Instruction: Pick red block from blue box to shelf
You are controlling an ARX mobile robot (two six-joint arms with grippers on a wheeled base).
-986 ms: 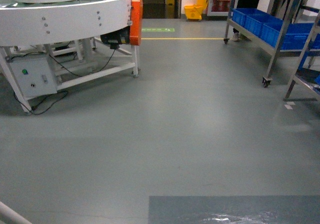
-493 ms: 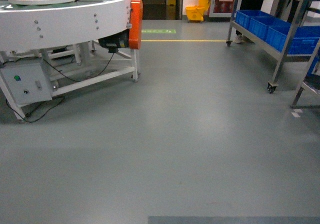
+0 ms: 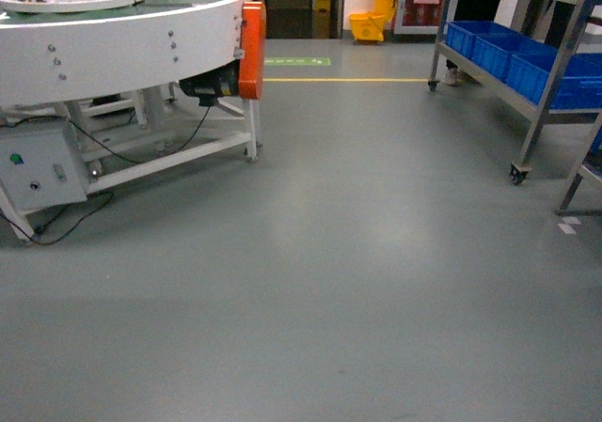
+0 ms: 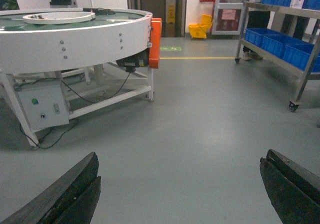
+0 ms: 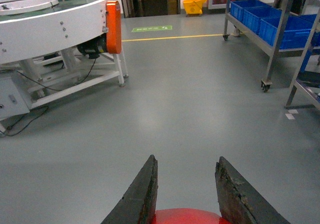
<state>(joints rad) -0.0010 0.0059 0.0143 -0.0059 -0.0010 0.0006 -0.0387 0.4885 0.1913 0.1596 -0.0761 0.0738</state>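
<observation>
The red block (image 5: 186,216) sits pinched between the right gripper (image 5: 186,196) fingers at the near edge of the right wrist view, only its glossy top showing. The left gripper (image 4: 177,191) hangs spread wide and empty. The step looks like carrying it to the shelf (image 3: 527,65) at far right: drive smoothly, keep the pinch firm and the arm level, and steer clear of the round white conveyor table (image 3: 122,37) on the left.

Left tool (image 4: 180,194) agape, right tool (image 5: 185,194) narrowed.
</observation>
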